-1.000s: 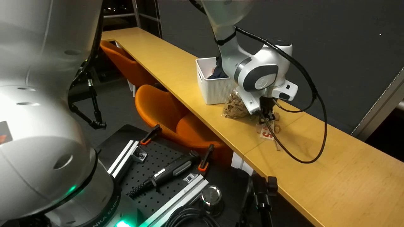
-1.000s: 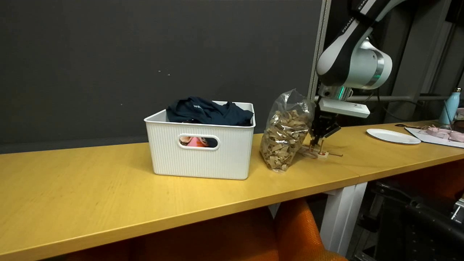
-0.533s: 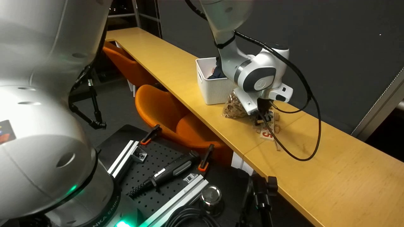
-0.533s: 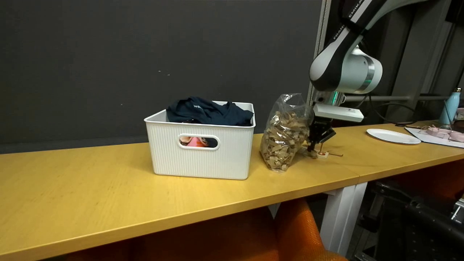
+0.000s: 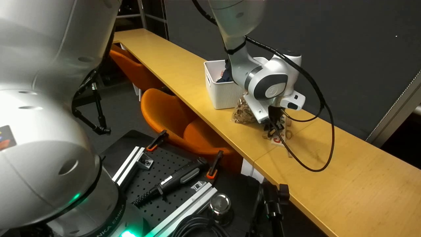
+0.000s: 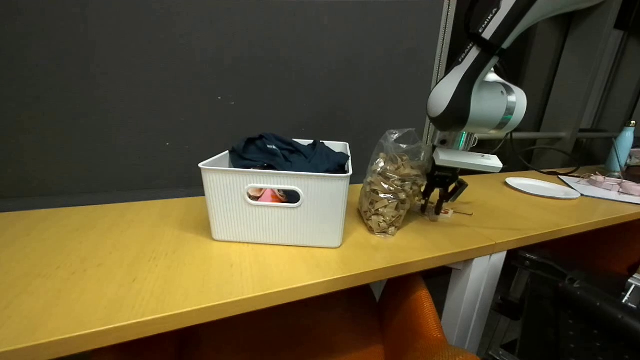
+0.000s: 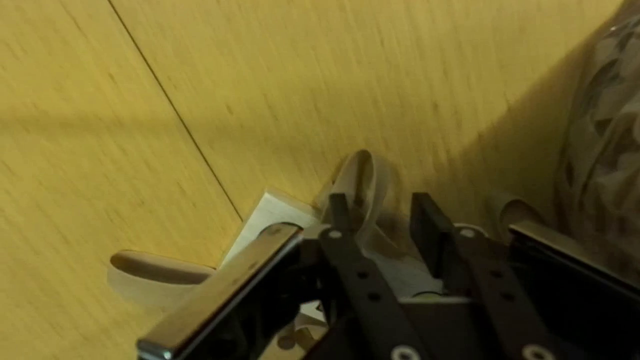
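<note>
My end effector (image 7: pixel 381 212) stands partway spread above the counter (image 7: pixel 275 60); in the wrist view a tan loop (image 7: pixel 381 185) lies by its gap at 11 o'clock, a filled clear bag (image 7: pixel 607 155) toward 3 o'clock.

The hand (image 7: pixel 380 210) is pointing downward, and its two dark fingers (image 7: pixel 370 285) are standing apart, side by side — the gap between them is showing plainly in the wrist view. The outer links (image 7: pixel 220 290) are flaring wider than the fingers. Just above the hand, a pale bar (image 6: pixel 467 160) is jutting out to one side. In both exterior views the forearm (image 6: pixel 477 70) is slanting down to the wrist (image 6: pixel 492 110), a rounded white joint, and the hand is hanging beneath it. In an exterior view the shoulder (image 5: pixel 52 108) is standing thick and pale above the base (image 5: pixel 133 217) — a green light (image 5: pixel 127 234) is glowing there.
</note>
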### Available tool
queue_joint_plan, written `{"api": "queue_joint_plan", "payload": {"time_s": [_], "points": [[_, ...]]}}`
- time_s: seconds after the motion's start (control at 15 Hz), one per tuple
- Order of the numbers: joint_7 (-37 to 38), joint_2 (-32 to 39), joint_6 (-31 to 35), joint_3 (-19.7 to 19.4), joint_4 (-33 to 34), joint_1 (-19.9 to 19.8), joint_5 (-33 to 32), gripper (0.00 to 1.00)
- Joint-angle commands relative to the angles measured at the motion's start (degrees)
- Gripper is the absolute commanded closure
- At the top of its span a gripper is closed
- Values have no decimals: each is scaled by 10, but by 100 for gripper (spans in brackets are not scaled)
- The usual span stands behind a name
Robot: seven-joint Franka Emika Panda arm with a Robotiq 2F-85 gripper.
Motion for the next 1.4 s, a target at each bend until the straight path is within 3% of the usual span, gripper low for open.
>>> {"api": "queue_joint_plan", "payload": {"time_s": [0.0, 0.27, 0.53, 0.87, 1.33], "points": [[6, 6, -18, -8, 16, 3, -5, 31], [2, 26, -26, -1, 37, -3, -1, 1], [0, 47, -33, 5, 61, -6, 2, 0], [-4, 16, -34, 7, 26, -8, 8, 0], [5, 0, -92, 1, 21, -11, 9, 1]]}}
